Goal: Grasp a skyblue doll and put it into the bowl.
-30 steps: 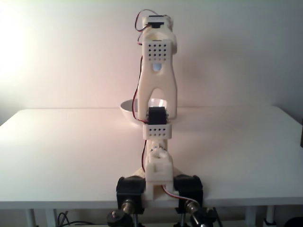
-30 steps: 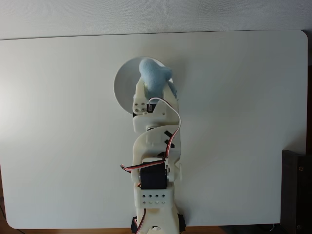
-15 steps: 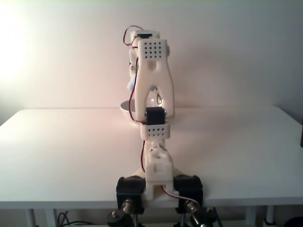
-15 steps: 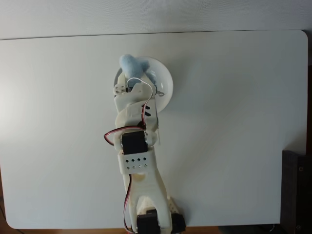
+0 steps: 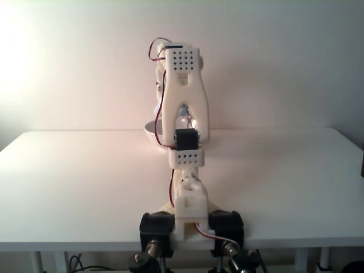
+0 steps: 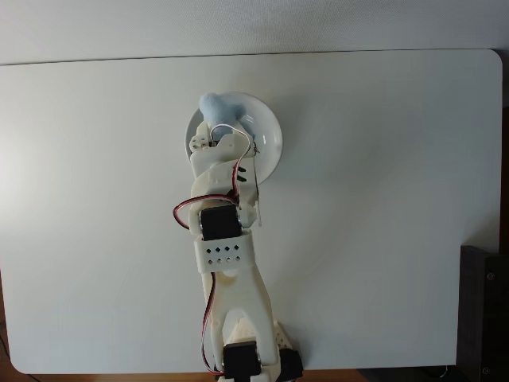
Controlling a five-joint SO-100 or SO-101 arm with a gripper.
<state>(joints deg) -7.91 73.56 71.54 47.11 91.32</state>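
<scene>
In the fixed view from above, the skyblue doll (image 6: 216, 106) is a fluffy pale-blue lump over the far left rim of the white bowl (image 6: 274, 142). My gripper (image 6: 216, 127) reaches over the bowl from the near side and is shut on the doll; the wrist hides its fingers. In the fixed view from the front, the arm's upper link covers most of the bowl (image 5: 150, 131). A patch of pale blue doll (image 5: 182, 111) with a small metal clasp shows through the gap in that link.
The white table (image 6: 382, 199) spreads wide on both sides of the arm. A dark object (image 6: 483, 310) stands past the table's right edge. The arm's base and its black clamps (image 5: 153, 223) sit at the near edge.
Over the last second the arm swung left, carrying the doll from the bowl's right part to its far left rim. In the last half second it shifted only slightly.
</scene>
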